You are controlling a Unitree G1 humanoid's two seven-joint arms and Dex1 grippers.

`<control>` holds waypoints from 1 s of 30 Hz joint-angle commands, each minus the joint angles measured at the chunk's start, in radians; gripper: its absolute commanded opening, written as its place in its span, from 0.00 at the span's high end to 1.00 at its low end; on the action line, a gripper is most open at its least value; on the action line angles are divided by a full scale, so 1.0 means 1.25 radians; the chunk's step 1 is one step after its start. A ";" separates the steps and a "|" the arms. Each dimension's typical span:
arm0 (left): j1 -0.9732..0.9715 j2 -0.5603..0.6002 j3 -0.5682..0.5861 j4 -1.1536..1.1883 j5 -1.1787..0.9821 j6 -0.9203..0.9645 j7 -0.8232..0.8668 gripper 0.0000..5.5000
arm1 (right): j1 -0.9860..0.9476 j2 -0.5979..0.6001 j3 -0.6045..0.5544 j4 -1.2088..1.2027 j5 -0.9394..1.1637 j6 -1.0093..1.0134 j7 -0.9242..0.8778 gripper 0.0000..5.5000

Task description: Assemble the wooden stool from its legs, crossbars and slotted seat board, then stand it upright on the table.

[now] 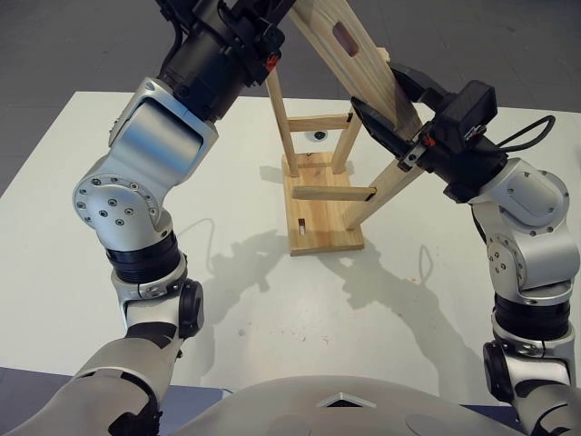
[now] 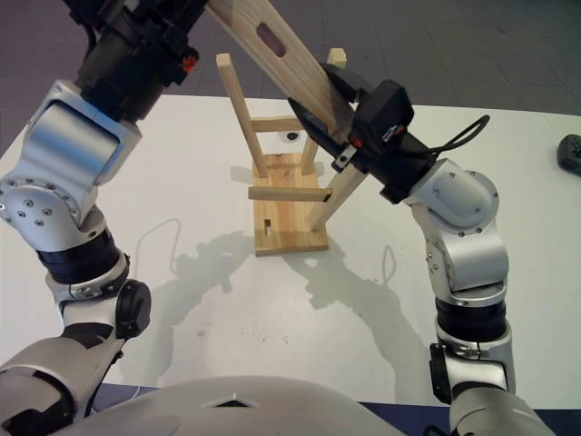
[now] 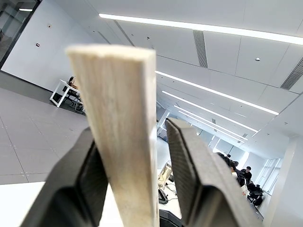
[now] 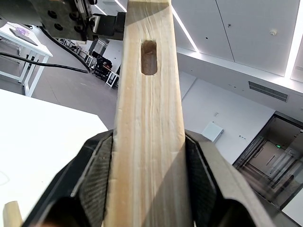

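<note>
- Left wrist view: the left gripper (image 3: 142, 184) grasps the slotted board (image 3: 118, 118) near one end. The board shows edge-on, with a dark finger (image 3: 71, 189) on either side of it. Behind are a ceiling with light strips (image 3: 189, 28) and an open office floor.
- Right wrist view: the right gripper (image 4: 149, 189) is clenched on the same board, one finger against each long edge. An oblong slot (image 4: 149, 56) is cut through the broad face beyond the grip. The left gripper's black housing sits at the board's far end. The white table (image 4: 38, 127) lies below, and a wooden leg tip (image 4: 12, 213) pokes in at the corner.
- Left and right eye views: the slotted board hangs in the air, slanting from the left gripper, high and far, down to the right gripper.
- Under it the base board (image 1: 322, 238) lies flat on the table, carrying a tall upright leg (image 1: 277, 118), another tall leg (image 1: 346, 145) and a slanted leg (image 1: 381, 191).
- The upper crossbar (image 1: 318, 121) joins the two far legs. The lower crossbar (image 1: 331, 193) meets the slanted leg.
- Obstructions: the held board crosses above the leg tops. The right gripper sits just over the slanted leg's top, and I cannot tell whether they touch.
- Surroundings: a dark round object (image 1: 318, 136) lies on the table behind the frame. A dark device (image 2: 570, 150) sits well apart at the table's right edge. A black cable (image 1: 531, 132) loops from the right wrist.
</note>
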State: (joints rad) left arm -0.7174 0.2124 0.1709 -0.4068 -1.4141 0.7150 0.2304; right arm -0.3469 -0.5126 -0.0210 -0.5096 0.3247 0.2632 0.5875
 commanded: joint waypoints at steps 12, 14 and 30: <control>-0.030 0.014 0.038 0.017 0.037 -0.055 0.000 0.81 | -0.047 0.008 -0.068 0.007 0.151 0.147 -0.026 0.45; -0.046 0.022 0.075 0.036 0.073 -0.096 0.016 0.81 | -0.089 0.029 -0.134 0.035 0.259 0.222 -0.074 0.40; 0.323 0.295 0.131 -0.169 0.227 -0.009 -0.220 0.81 | 0.074 -0.048 -0.110 0.027 0.074 0.393 -0.289 0.02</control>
State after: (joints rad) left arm -0.3728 0.5400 0.3181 -0.5822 -1.1462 0.6851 -0.0147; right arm -0.3092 -0.5546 -0.1776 -0.3894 0.4182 0.6999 0.2222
